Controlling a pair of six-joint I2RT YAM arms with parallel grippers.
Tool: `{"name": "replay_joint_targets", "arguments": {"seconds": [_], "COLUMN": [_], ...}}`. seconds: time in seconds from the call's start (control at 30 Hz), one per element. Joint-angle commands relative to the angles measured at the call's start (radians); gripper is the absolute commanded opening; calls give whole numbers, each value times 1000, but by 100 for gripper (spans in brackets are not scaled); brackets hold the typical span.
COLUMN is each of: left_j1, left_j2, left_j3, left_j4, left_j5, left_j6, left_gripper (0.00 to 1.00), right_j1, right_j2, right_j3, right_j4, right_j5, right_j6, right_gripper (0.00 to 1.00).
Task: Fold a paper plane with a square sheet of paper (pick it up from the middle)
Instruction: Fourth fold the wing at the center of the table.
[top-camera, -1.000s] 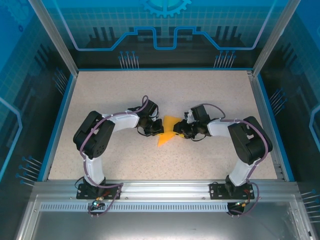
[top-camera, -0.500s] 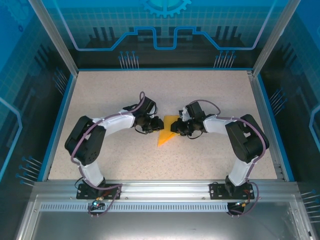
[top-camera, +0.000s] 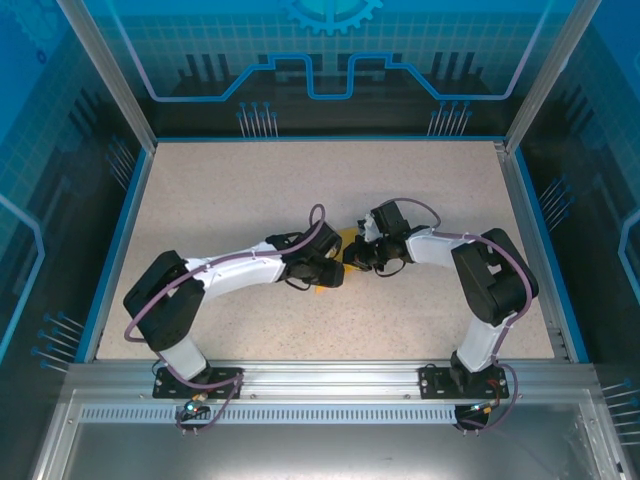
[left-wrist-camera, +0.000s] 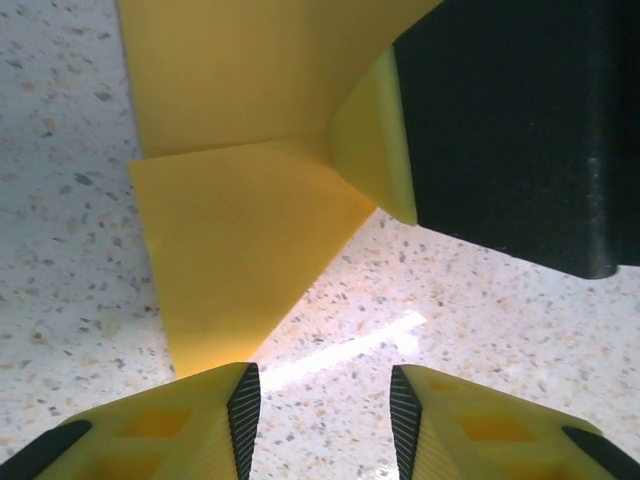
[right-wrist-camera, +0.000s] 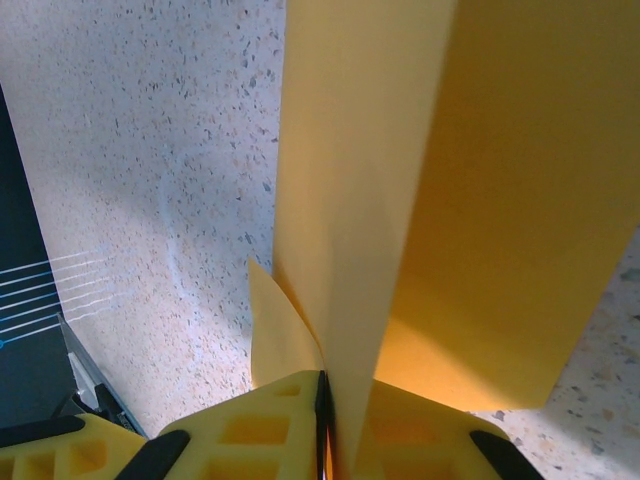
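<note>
While my right gripper (right-wrist-camera: 323, 400) is pinched tight on the folded sheet of paper (right-wrist-camera: 400, 200) (orange-yellow, creased into layers) at the middle of the table (top-camera: 230, 190), my left gripper (left-wrist-camera: 325, 420) is released, fingers parted low over the table.

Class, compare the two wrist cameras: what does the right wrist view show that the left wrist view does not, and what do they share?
Right wrist: the right gripper pinching the raised fold of the paper, shut on it. Left wrist: the left gripper open over the table, with the paper's flat layer lying ahead. Both: yellow paper, speckled table.
</note>
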Motion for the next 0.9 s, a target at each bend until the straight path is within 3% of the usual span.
{"name": "replay_joint_targets", "arguments": {"seconds": [0.0,0.5,0.87], "left_j1": [-33,-131,-138], "left_j2": [29,134,122], "left_j3": [-1,69,68], "left_j4": [-40,-81,-71], "left_j5": [-129,-335,-368], "left_j6": [24,3,-13], "left_gripper": [43,43,40], "right_j1": [12,13,12], "right_j2": [1,0,8], "right_j3": [21,22,25], "right_j4": [-28,-14,-26], "right_j5": [-1,-18,-10], "right_j6": [-1,23,28], "right_gripper": [12,12,12]}}
